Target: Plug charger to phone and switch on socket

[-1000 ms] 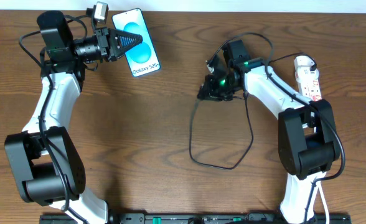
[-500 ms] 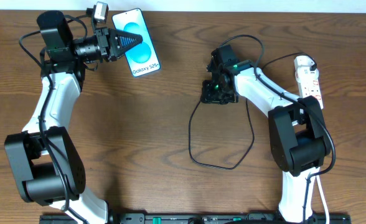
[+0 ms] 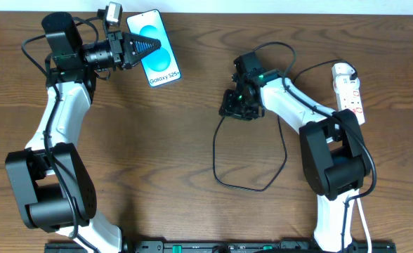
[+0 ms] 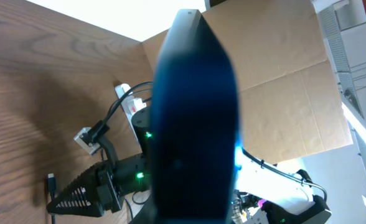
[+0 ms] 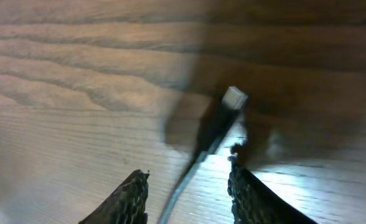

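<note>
The brown wooden tabletop (image 3: 157, 154) carries everything but the phone, which is held up in the air. My left arm (image 3: 52, 133) reaches up the left side to about 11 o'clock. My right arm (image 3: 312, 112) bends in from 3 o'clock toward the middle.

The phone (image 3: 161, 67) is at 11 o'clock, its blue-turquoise screen facing up with the "Galaxy S25" text at its near end. My left fingers (image 3: 149, 47) are pinched shut on it, their dark tips lying across the upper half of the screen. From my left wrist the phone (image 4: 195, 124) is a dark, blurred slab seen edge-on, filling the middle of the view.

The socket (image 3: 347, 81), a narrow white strip with red markings, lies between 2 and 3 o'clock near the right edge, just beside my right arm's elbow. I cannot tell from here how its switch stands.

The charger (image 3: 215, 158) is a thin black cable. It drops from under my right fingers (image 3: 233, 107) and curls in a wide loop toward 5 o'clock on the tabletop, then climbs back up beside the arm.

My right fingers sit just off centre toward 2 o'clock, pointing down at the wood and parted. They grip nothing. From my right wrist the small plug (image 5: 234, 97) lies flat on the tabletop just beyond the two tips, its pale end aimed at 1 o'clock. Its cable trails back down between them, touching neither finger. The plug is well apart from the phone.
</note>
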Tool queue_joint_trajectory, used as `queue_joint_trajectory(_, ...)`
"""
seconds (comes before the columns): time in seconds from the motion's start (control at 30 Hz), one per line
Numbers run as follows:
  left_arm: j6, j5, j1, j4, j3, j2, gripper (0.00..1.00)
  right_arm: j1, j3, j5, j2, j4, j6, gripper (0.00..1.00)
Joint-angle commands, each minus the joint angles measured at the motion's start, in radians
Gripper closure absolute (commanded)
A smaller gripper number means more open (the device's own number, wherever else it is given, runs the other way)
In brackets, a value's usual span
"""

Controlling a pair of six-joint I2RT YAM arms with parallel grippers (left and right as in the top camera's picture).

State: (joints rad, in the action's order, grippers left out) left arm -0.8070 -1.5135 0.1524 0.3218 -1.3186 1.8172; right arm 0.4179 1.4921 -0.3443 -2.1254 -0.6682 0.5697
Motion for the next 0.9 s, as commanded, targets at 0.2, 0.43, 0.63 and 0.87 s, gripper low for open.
queue_joint_trajectory(0.2, 0.021, -0.027, 0.0, 0.01, -0.005, -0.02, 0.93, 0.014, -0.003, -0.012, -0.116, 0.054, 0.119, 0.68)
queue_joint_trajectory(0.43, 0.021, -0.028, 0.0, 0.009, -0.005, -0.02, 0.92, -0.001, -0.003, -0.059, -0.14, 0.079, 0.112, 0.99)
queue_joint_trajectory(0.63, 0.022, -0.027, 0.0, 0.009, -0.005, -0.02, 0.93, -0.008, 0.0, -0.24, -0.122, 0.159, -0.123, 0.99)
queue_joint_trajectory(0.87, 0.021, -0.027, 0.0, 0.009, -0.005, -0.02, 0.93, -0.042, 0.0, -0.784, -0.018, 0.222, -0.587, 0.99)
